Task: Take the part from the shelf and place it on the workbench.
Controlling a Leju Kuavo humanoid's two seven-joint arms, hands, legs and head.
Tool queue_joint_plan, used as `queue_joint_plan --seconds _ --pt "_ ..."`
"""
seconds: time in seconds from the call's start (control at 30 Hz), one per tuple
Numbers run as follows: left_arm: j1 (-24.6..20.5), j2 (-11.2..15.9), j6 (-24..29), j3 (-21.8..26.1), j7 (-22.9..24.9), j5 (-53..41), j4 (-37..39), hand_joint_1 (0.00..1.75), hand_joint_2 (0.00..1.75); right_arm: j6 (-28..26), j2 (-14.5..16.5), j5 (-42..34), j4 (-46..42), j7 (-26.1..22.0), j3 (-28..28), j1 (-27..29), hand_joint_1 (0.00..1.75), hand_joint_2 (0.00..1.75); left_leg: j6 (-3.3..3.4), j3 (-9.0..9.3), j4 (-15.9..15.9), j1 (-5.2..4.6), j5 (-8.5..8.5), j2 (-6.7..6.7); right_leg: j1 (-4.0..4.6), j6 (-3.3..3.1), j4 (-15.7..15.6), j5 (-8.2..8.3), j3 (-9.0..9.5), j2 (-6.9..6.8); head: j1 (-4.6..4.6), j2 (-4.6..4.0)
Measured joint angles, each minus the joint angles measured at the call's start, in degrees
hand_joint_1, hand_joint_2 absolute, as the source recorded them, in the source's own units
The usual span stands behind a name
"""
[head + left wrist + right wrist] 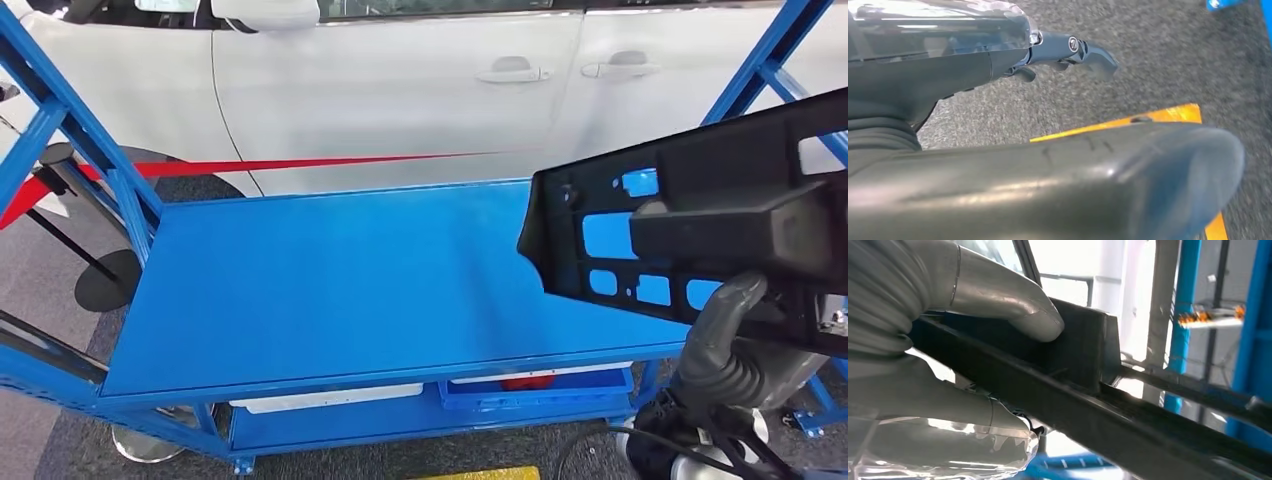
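Observation:
The part point(700, 205) is a flat black plastic panel with several cut-outs and a raised block. My right hand point(732, 318) grips it from below at the right edge of the head view. It hangs tilted over the right end of the blue bench top point(330, 280), above the surface. In the right wrist view the thumb point(1013, 305) presses on the part's raised block point(1088, 360). My left hand point(1013, 170) hangs over the grey floor point(1158, 60) holding nothing, its dark fingers point(1083, 50) stretched out.
A white car point(400, 90) stands close behind the bench. Blue frame posts point(90, 150) rise at both ends. The lower shelf carries a blue bin point(540, 388) and a white tray point(320, 398). A yellow floor mark point(1153, 116) lies below.

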Motion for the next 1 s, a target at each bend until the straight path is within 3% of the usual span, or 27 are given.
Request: queue_joint_plan --seconds 0.07,0.1,0.2,0.23,0.27,0.3,0.37,0.43,0.53,0.57,0.63,0.7,0.73,0.77,0.8,0.87,0.93,1.0 --pt "0.0 -0.1 0.1 0.5 0.2 0.3 0.0 0.00 0.00 1.9 0.3 -0.4 -0.5 0.0 -0.4 0.9 1.75 1.75 0.57 0.01 -0.7 0.24 0.71 0.12 -0.13 0.63 0.6 -0.85 -0.23 0.01 0.00 0.00" --pt "-0.1 -0.2 0.1 0.7 0.2 0.5 0.0 0.00 0.00 2.5 0.4 -0.4 -0.6 0.0 -0.7 1.2 1.75 1.75 0.85 -0.07 -1.1 0.39 1.12 0.20 -0.20 0.97 2.1 -2.28 -0.76 0.04 0.00 0.00" --pt "-0.2 -0.2 0.2 1.2 0.3 0.6 0.0 0.00 0.00 2.8 0.7 -0.4 -0.8 0.0 -1.1 1.9 1.75 1.75 1.14 -0.96 -1.2 0.45 1.88 0.32 -0.78 1.83 11.5 -8.59 -4.09 0.04 0.00 0.00" --pt "-0.2 -0.3 0.2 1.4 0.3 0.6 0.0 0.00 0.00 2.8 0.7 -0.4 -0.8 0.0 -1.2 2.1 1.75 1.75 1.05 -1.39 -1.0 0.48 2.11 0.35 -0.99 2.06 13.9 -9.57 -4.74 0.02 0.00 0.00" --pt "-0.2 -0.3 0.2 1.5 0.3 0.6 0.0 0.00 0.00 2.9 0.8 -0.3 -0.8 0.0 -1.2 2.2 1.75 1.75 0.92 -1.86 -0.8 0.53 2.32 0.37 -1.21 2.27 14.4 -9.42 -4.45 -0.01 0.00 0.00" --pt "-0.1 -0.4 0.2 1.6 0.4 0.6 0.0 0.00 0.00 3.2 0.9 -0.2 -0.8 0.0 -1.2 2.3 1.75 1.75 0.72 -2.33 -0.6 0.62 2.53 0.38 -1.44 2.47 12.6 -8.29 -3.03 -0.04 0.00 0.00" --pt "-0.2 -0.5 0.2 1.6 0.5 0.6 0.0 0.00 0.00 3.9 1.1 0.6 -0.8 0.0 -1.2 2.3 1.75 1.75 0.18 -3.18 0.0 0.80 2.91 0.36 -1.81 2.73 5.0 -5.56 1.87 -0.05 0.00 0.00" --pt "-0.2 -0.5 0.4 1.7 0.6 0.6 0.0 0.00 0.00 4.7 1.6 1.6 -0.8 0.0 -1.3 2.4 1.75 1.75 -0.59 -3.62 0.3 0.82 3.42 0.26 -1.60 2.31 0.2 -4.08 4.59 0.30 0.01 0.00" --pt "-0.2 -0.6 0.6 1.9 0.9 0.5 0.0 0.00 0.00 5.4 2.8 2.1 -0.8 0.0 -1.3 2.7 1.75 1.75 -1.88 -3.90 0.1 0.84 4.41 0.05 -1.21 0.92 -0.2 -3.21 3.90 0.54 0.01 0.00" --pt "-0.1 -0.6 0.6 1.9 1.1 0.4 0.0 0.00 0.00 5.4 3.3 2.5 -0.8 0.0 -1.3 2.7 1.75 1.75 -2.18 -4.21 0.5 0.91 3.85 0.02 -1.22 0.35 -0.2 -2.74 3.51 0.42 0.01 0.00" --pt "0.0 -0.6 0.7 1.9 1.4 0.3 0.0 0.00 0.00 5.4 4.2 3.3 -0.8 0.0 -1.3 2.8 1.75 1.75 -2.53 -5.58 4.3 1.06 -0.36 0.03 -1.27 -0.82 -0.4 -1.59 2.38 0.13 0.01 0.00" --pt "-0.1 -0.6 0.7 1.9 1.6 0.2 0.0 0.00 0.00 5.4 4.9 3.9 -0.7 0.0 -1.3 3.0 1.75 1.75 -2.66 -7.50 11.6 1.06 -5.98 0.05 -0.88 -1.40 -0.3 -0.41 0.78 0.02 0.00 0.00" --pt "-0.1 -0.6 0.7 1.9 1.6 0.2 0.0 0.00 0.00 5.5 5.1 4.0 -0.7 0.0 -1.3 3.1 1.75 1.75 -2.66 -7.93 14.7 1.04 -7.42 0.05 -0.64 -1.49 -0.3 0.20 -0.10 0.00 0.00 0.00" --pt "-0.1 -0.6 0.8 1.9 1.7 0.2 0.0 0.00 0.00 5.5 5.3 4.0 -0.7 0.0 -1.3 3.1 1.75 1.75 -2.55 -7.63 16.4 0.98 -7.62 0.05 -0.39 -1.57 -0.2 0.80 -0.98 0.00 0.00 0.00" --pt "-0.1 -0.6 0.8 1.9 1.7 0.2 0.0 0.00 0.00 5.5 5.5 4.0 -0.7 0.0 -1.3 3.2 1.75 1.75 -2.26 -6.27 16.1 0.85 -6.64 0.05 -0.11 -1.62 -0.1 1.38 -1.81 -0.01 0.00 0.00" --pt "-0.2 -0.5 0.8 1.9 1.7 0.1 0.0 0.00 0.00 5.5 5.8 4.0 -0.6 0.0 -1.3 3.2 1.75 1.75 -1.03 -0.73 9.9 0.25 -4.07 0.04 0.31 -1.65 0.0 2.44 -3.11 0.00 0.00 0.00" --pt "-0.5 -0.3 0.8 1.9 1.7 0.1 0.0 0.00 0.00 5.5 6.0 4.3 -0.6 0.0 -1.3 3.3 1.75 1.75 0.15 5.15 1.6 -0.45 -4.04 0.15 0.53 -1.34 0.0 3.48 -3.81 -0.10 0.00 0.00" --pt "-0.7 -0.2 0.8 1.9 1.8 -0.1 0.0 0.00 0.00 5.5 6.2 5.0 -0.6 0.1 -1.3 3.4 1.75 1.75 0.47 7.09 -2.3 -0.93 -4.58 0.27 0.31 -0.71 -0.2 4.48 -4.01 -0.30 0.00 0.00"
